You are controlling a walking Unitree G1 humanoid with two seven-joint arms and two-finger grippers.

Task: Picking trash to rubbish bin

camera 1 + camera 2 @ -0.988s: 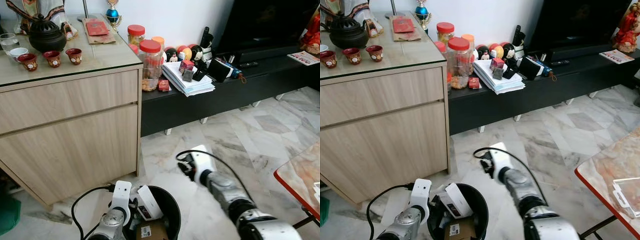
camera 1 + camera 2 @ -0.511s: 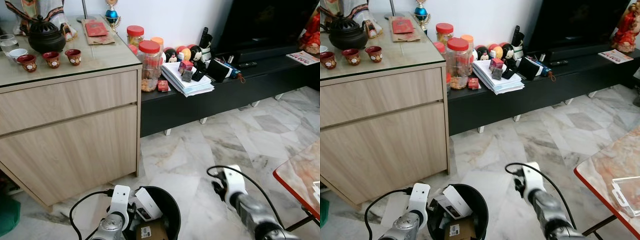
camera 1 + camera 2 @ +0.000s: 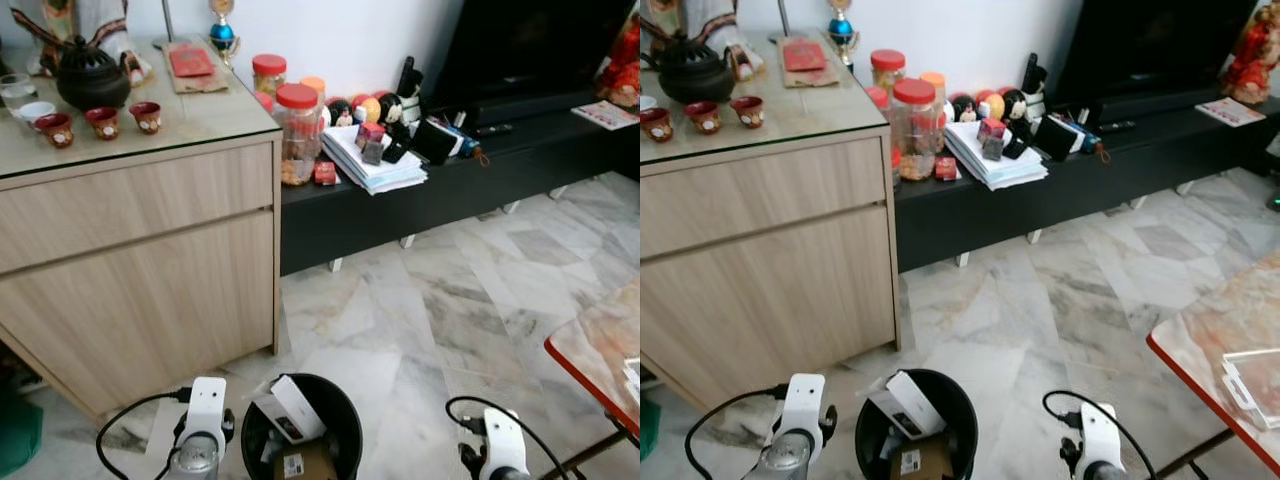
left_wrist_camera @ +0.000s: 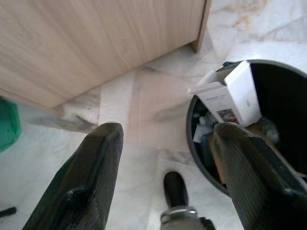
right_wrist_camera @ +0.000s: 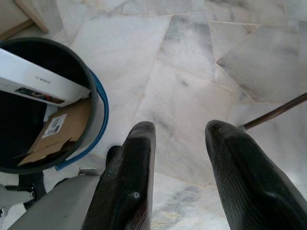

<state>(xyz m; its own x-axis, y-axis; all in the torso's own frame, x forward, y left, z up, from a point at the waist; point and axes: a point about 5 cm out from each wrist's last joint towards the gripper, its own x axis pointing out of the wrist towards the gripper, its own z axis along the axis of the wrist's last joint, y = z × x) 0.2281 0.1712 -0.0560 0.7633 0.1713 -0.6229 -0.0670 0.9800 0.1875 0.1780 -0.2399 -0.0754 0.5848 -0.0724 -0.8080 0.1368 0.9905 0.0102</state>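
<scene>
Black and round, the rubbish bin [image 3: 302, 430] stands on the marble floor [image 3: 470, 290] directly below the robot, between its two arms. The left gripper [image 4: 165, 143] hangs just beside the bin on the cabinet side, its fingers [image 4: 91, 177] spread wide with nothing between them; in its wrist view the bin's rim lies close by one fingertip. The right gripper [image 5: 180, 143] hangs on the bin's other side, a little further off over bare marble, its fingers [image 5: 132, 167] likewise parted and empty.

Inside the bin a white box [image 3: 288, 408] leans against the rim nearest the left arm, its long axis tilted up and out past the edge, with a brown cardboard piece [image 5: 57, 132] lying flat beneath it. So the trash looks already delivered, and both arms seem lowered to rest. If the box needs pushing down, the left arm is the nearer one.

Further out, the floor runs to a wooden cabinet [image 3: 150, 260] on the robot's left and a low black bench [image 3: 440, 190] carrying jars [image 3: 298, 130] and a stack of papers [image 3: 375, 165]. A red-edged table [image 3: 595, 350] stands at the right.
</scene>
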